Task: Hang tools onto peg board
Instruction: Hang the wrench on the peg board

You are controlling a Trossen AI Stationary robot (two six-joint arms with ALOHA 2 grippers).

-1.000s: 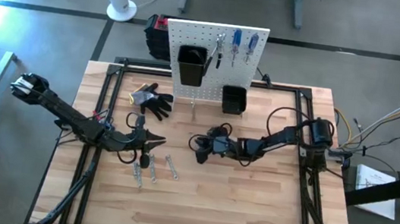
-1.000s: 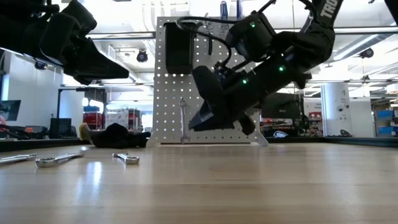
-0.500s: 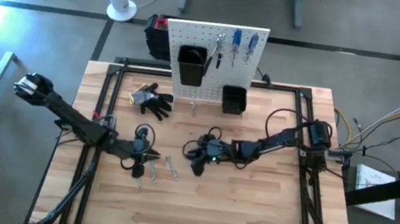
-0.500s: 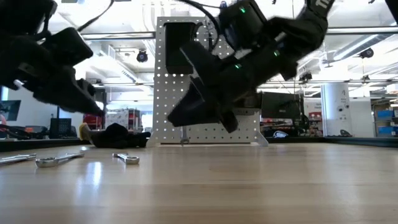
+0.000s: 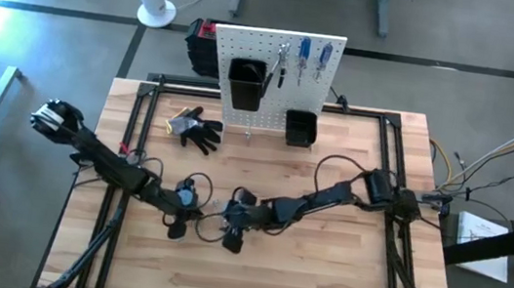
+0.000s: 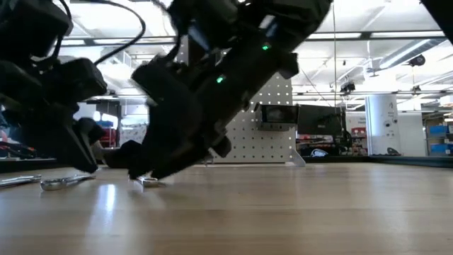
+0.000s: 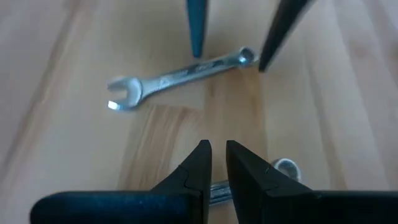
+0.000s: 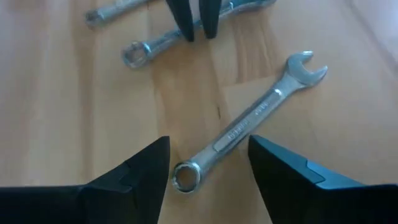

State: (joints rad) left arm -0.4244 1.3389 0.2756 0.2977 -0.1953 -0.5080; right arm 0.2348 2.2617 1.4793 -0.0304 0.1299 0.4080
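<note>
Three slim silver wrenches lie flat on the tabletop. One wrench (image 8: 249, 124) has its ring end between the fingers of my open right gripper (image 8: 208, 142), which slants down over it and seems to touch nothing. My left gripper (image 7: 217, 163) is shut, its tips just above a second wrench (image 7: 283, 167). The third wrench (image 6: 64, 182) lies farther left. The white peg board (image 5: 276, 68) stands at the far edge with blue-handled screwdrivers (image 5: 323, 59) hanging on it. My left gripper slants down with its shut fingertips (image 8: 186, 28) right over the shaft of the second wrench (image 8: 149, 46), which lies flat on the table. I cannot tell whether the tips touch it.
Two black bins (image 5: 245, 84) (image 5: 300, 128) sit on the peg board. Black work gloves (image 5: 198, 129) lie in front of it at the left. The two grippers stand close together, tips slanting down toward the table. Bare wood (image 5: 339, 272) stretches to the near right.
My right gripper has swept from the table's middle toward the left and near edge and come down over a wrench. My left gripper has sunk and moved toward the near edge, tipping downward onto the wrenches. The wrenches have not moved.
</note>
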